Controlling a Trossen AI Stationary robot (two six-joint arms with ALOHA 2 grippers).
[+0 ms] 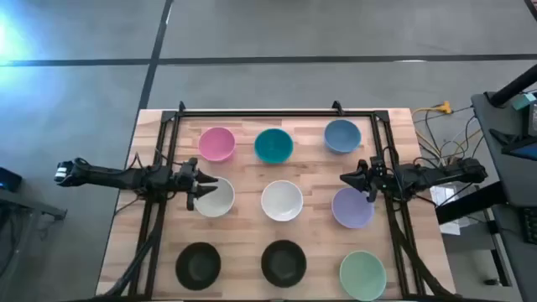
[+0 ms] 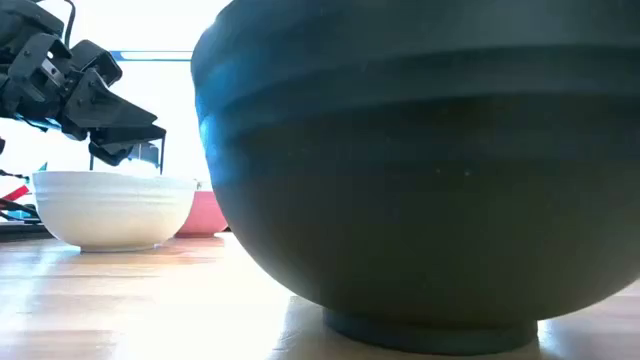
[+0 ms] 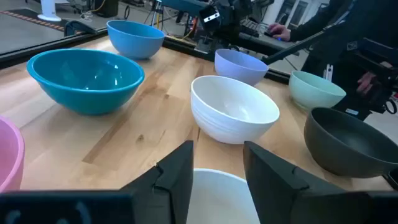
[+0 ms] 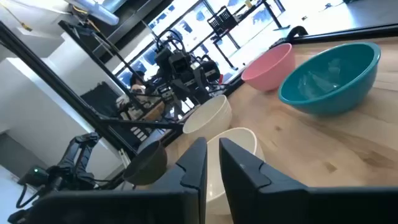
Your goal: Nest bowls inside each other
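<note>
Nine bowls sat apart on the table [image 1: 243,252], none nested. The left gripper [image 1: 198,186] hovered, fingers parted, over the left white bowl [image 1: 215,200]; straddling its rim squarely would grip best. The right gripper [image 1: 357,179], nearly closed, waited beside the lavender bowl [image 1: 352,208].

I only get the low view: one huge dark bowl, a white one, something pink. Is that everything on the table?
Observer: No. Farther back stand a teal bowl, a blue bowl and a lavender bowl.
Operator: Whose claw hangs over the white one?
Observer: The left end effector, open above the left white bowl.
Operator: Anything nested yet?
Observer: No; the centre white bowl is empty too.
</note>
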